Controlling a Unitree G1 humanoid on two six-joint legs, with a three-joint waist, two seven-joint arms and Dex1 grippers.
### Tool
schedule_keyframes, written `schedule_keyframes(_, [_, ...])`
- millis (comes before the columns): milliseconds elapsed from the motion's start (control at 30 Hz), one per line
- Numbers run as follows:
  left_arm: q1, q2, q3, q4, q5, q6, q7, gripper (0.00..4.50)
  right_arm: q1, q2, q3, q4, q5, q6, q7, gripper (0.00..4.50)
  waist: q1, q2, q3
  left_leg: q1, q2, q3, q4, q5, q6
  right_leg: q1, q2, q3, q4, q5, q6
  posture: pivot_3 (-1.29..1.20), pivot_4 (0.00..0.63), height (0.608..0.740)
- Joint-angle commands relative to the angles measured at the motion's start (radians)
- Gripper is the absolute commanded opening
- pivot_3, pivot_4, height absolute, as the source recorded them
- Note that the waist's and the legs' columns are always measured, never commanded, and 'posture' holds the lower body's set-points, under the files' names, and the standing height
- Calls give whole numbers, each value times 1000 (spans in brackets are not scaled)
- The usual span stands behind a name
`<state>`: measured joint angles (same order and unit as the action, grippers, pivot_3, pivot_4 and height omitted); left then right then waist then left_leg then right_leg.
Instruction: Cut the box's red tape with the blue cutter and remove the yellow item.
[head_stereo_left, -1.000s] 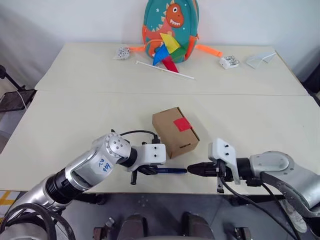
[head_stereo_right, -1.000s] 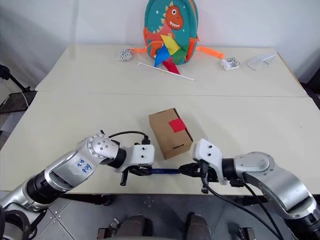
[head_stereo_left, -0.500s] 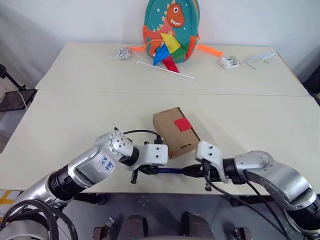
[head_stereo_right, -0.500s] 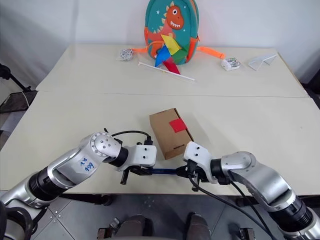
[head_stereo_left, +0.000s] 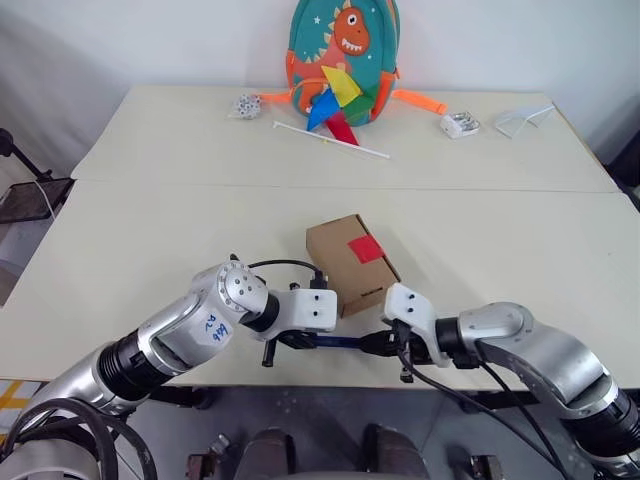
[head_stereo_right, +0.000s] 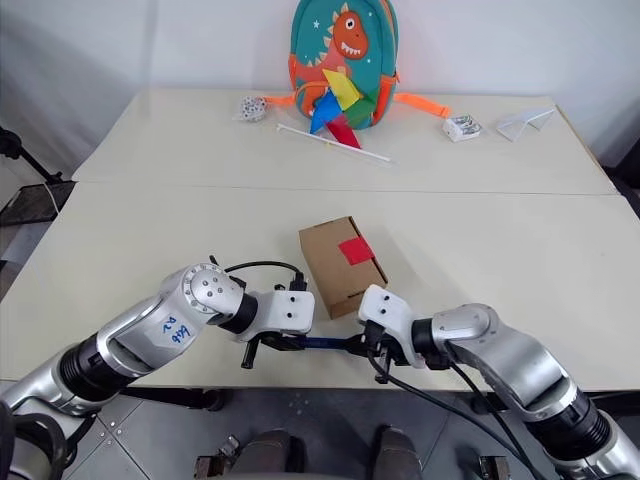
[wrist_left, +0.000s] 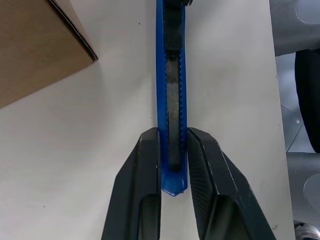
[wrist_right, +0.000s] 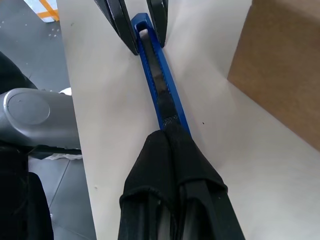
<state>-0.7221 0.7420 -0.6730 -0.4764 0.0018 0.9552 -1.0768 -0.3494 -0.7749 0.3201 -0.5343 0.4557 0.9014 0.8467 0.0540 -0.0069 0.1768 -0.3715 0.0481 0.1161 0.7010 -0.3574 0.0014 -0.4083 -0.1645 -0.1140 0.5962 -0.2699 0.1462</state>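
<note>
Table (head_stereo_left: 150, 240) front edge: blue cutter (wrist_left: 171, 95) pinched in left claw (wrist_left: 173, 150), clenched right claw (wrist_right: 172, 145) at its slider.

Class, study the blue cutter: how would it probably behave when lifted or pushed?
The blue cutter looks straight and unbent between the left end effector and right end effector, so probably stiff. Its slim body suggests lightness. Flat sides likely slide on the table rather than roll.

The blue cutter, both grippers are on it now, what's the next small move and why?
Probably push the slider along to extend the blade: the left gripper clamps the blue cutter's front, the shut right gripper sits at its slider, and the red tape is uncut.
</note>
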Motion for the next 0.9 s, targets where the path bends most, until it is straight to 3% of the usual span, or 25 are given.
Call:
schedule_keyframes(33, [19, -15, -52, 11, 2, 3, -2, 446, -15, 16, 18, 5, -9, 2, 2, 11, 0, 0, 0, 0, 0, 0, 0, 0, 0, 0, 0, 0, 0, 0, 0, 0, 150, 740])
schedule_keyframes(533, [25, -12, -53, 8, 5, 0, -8, 446, -61, 99, 68, 42, -22, 15, -5, 11, 0, 0, 0, 0, 0, 0, 0, 0, 0, 0, 0, 0, 0, 0, 0, 0, 150, 740])
schedule_keyframes(900, [50, -1, -36, -7, -4, 17, 2, 446, -47, 122, 25, 23, 7, 51, -16, 11, -1, 0, -1, 0, 0, 0, 0, 0, 0, 0, 0, 0, 0, 0, 0, 0, 150, 740])
